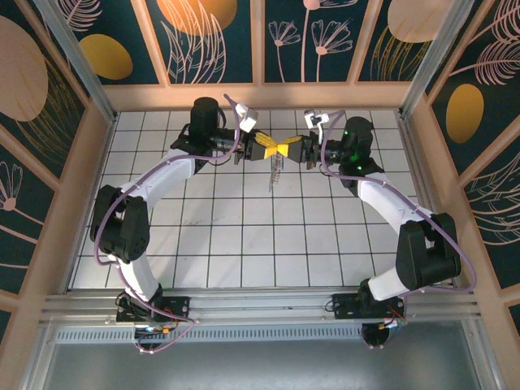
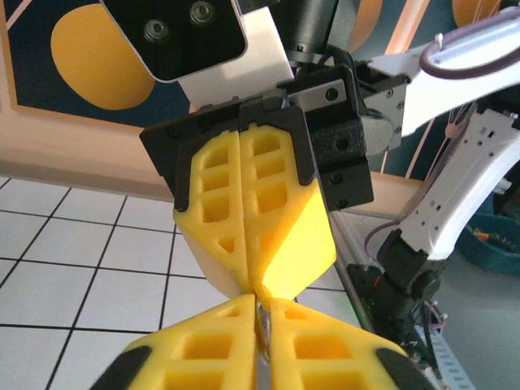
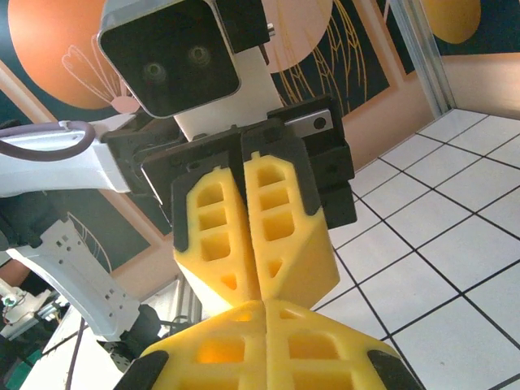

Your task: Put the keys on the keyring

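Dangling keyring [image 1: 275,175] hangs pinched in the right hand.

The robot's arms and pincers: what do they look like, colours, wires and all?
The left arm and right arm have white curved shells, black joints and a thin purple cable looping alongside. The left gripper and right gripper each end in two bright yellow wedge-shaped fingers with square hollow pockets, set in black brackets. A green light glows on the right arm.

Nearward of the keyring [image 1: 275,172], the tiled table [image 1: 244,244] lies open and passable. Beyond it the back wall [image 1: 260,96] stands near; the left gripper [image 1: 270,149] and right gripper [image 1: 287,149] block either side at its top.
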Available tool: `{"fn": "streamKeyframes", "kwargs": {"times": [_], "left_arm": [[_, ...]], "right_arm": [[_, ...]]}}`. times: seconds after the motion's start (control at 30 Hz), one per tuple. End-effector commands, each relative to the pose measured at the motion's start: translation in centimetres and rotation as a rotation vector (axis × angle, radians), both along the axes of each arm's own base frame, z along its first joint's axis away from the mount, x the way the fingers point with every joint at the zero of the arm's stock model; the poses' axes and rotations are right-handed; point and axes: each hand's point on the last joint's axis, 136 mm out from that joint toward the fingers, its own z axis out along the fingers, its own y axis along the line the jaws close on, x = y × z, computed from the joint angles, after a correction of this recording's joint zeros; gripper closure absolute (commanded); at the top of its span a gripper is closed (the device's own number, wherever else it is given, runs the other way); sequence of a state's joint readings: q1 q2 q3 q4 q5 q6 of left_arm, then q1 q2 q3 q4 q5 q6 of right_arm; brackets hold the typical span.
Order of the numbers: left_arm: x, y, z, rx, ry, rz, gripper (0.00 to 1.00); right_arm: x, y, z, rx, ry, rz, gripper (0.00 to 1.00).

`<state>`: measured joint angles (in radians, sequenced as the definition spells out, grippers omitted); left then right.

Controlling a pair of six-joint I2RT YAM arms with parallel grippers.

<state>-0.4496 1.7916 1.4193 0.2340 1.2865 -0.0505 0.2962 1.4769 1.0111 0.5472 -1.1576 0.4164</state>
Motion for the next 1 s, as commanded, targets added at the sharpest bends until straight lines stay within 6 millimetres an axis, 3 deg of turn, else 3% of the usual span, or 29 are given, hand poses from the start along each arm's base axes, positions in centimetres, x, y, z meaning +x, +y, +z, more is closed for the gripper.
{"fn": "streamKeyframes", "kwargs": {"times": [0.0, 0.2, 0.33, 0.43, 0.6, 0.63, 0.8, 0.97], "left_arm": [[-1.7, -0.1, 0.4, -0.011, -0.003, -0.093, 1.0], [-1.8, -0.3, 0.3, -0.007, -0.011, -0.084, 1.0], [-1.0, -0.4, 1.0, -0.02, -0.053, -0.008, 1.0], [-0.8, -0.2, 2.0, -0.062, -0.073, 0.04, 1.0], [-0.4, 0.0, 2.6, -0.11, -0.077, 0.1, 1.0], [-0.9, 0.3, 3.9, -0.131, -0.102, 0.108, 1.0], [-0.9, 0.7, 5.1, -0.176, -0.109, 0.145, 1.0], [-0.6, 0.7, 5.4, -0.188, -0.105, 0.158, 1.0]], "right_arm": [[0.5, 0.0, 1.8, 0.021, -0.082, -0.023, 1.0], [0.9, 0.0, 2.0, 0.027, -0.078, -0.038, 0.99], [0.8, -0.5, 2.2, 0.033, -0.079, -0.056, 0.69], [0.6, -0.9, 2.1, 0.038, -0.078, -0.072, 0.6], [0.2, -1.7, 1.6, 0.045, -0.07, -0.091, 0.57], [0.2, -1.7, 1.5, 0.045, -0.068, -0.094, 0.57], [-0.3, -1.9, 0.6, 0.055, -0.05, -0.091, 0.57], [-0.7, -2.0, 0.0, 0.069, -0.04, -0.084, 0.6]]}}
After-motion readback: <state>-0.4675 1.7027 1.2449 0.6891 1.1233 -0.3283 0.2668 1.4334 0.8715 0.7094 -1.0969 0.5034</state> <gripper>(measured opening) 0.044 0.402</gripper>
